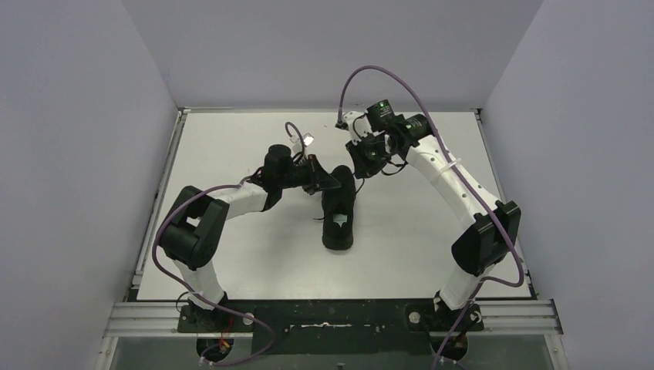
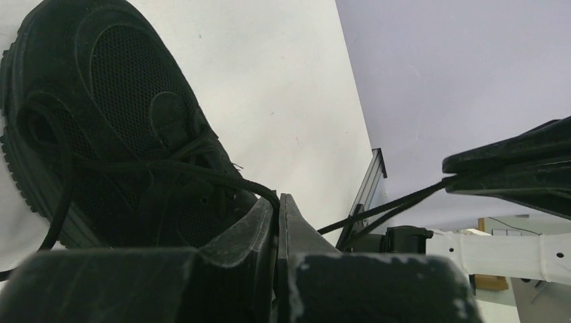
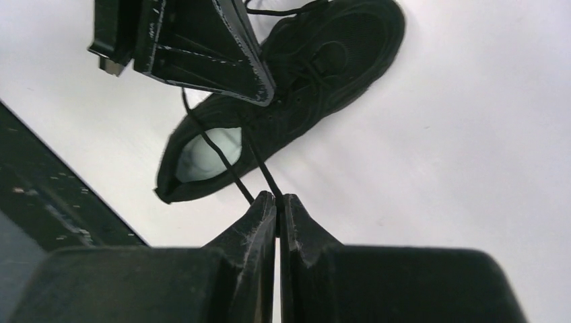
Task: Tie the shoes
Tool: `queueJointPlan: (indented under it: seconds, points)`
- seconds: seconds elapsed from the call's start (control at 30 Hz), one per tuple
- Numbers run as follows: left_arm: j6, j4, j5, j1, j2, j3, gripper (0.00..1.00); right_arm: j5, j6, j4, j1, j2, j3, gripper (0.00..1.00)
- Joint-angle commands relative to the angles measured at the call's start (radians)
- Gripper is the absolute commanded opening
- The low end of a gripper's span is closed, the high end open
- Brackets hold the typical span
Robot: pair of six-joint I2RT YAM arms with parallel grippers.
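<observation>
The left gripper [image 1: 322,182] is clenched, its two fingers pressed flat together with no gap between them. In its wrist view a thin black strand of the laces [image 2: 168,165] runs from the eyelets up to the very tips and is pinched there. The shoe [image 1: 338,216], an all-black low sneaker, lies on the white bench [image 1: 231,254] just to the right of this gripper and below it. Its toe is beside the fingertips and its heel points back towards the arm bases, and a small white patch [image 3: 202,156] shows inside its opening. From the laced middle of the shoe, two taut lace strands rise rightwards to the right gripper [image 1: 367,160], which hangs above the bench just beyond the toe and close to the left gripper without touching it. The right gripper is also clamped tight. In its wrist view both strands meet at the seam between its fingertips [image 3: 266,202] and are gripped there, with the shoe lying on the bench below and past those tips.
</observation>
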Motion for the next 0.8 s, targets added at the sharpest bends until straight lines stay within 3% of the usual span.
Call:
queueJointPlan:
  seconds: [0.0,0.1,0.2,0.37,0.5,0.57,0.63,0.77]
  points:
    - [0.005,0.045,0.028,0.005,-0.045,0.003,0.00,0.192,-0.210,-0.014,0.054,-0.044,0.059,0.01]
    - [-0.015,0.065,0.023,0.003,-0.043,-0.004,0.00,0.316,-0.217,0.090,0.076,-0.059,0.008,0.06]
    - [0.007,0.038,0.018,0.003,-0.055,-0.006,0.00,0.332,-0.221,0.272,0.073,-0.069,-0.069,0.09]
    - [0.049,-0.027,0.008,0.007,-0.078,-0.010,0.00,0.273,-0.210,0.571,0.045,-0.108,-0.240,0.02]
    - [0.193,-0.174,-0.038,0.029,-0.201,-0.051,0.24,0.161,-0.234,0.516,0.036,-0.141,-0.259,0.00]
    - [0.328,-0.281,-0.057,0.046,-0.287,-0.067,0.35,0.098,-0.234,0.493,0.031,-0.174,-0.276,0.00]
    - [0.516,-0.348,-0.057,0.061,-0.363,-0.081,0.52,0.047,-0.220,0.486,0.027,-0.209,-0.302,0.00]
    - [0.816,-0.364,-0.010,0.070,-0.390,-0.085,0.64,-0.001,-0.165,0.490,0.020,-0.262,-0.358,0.00]
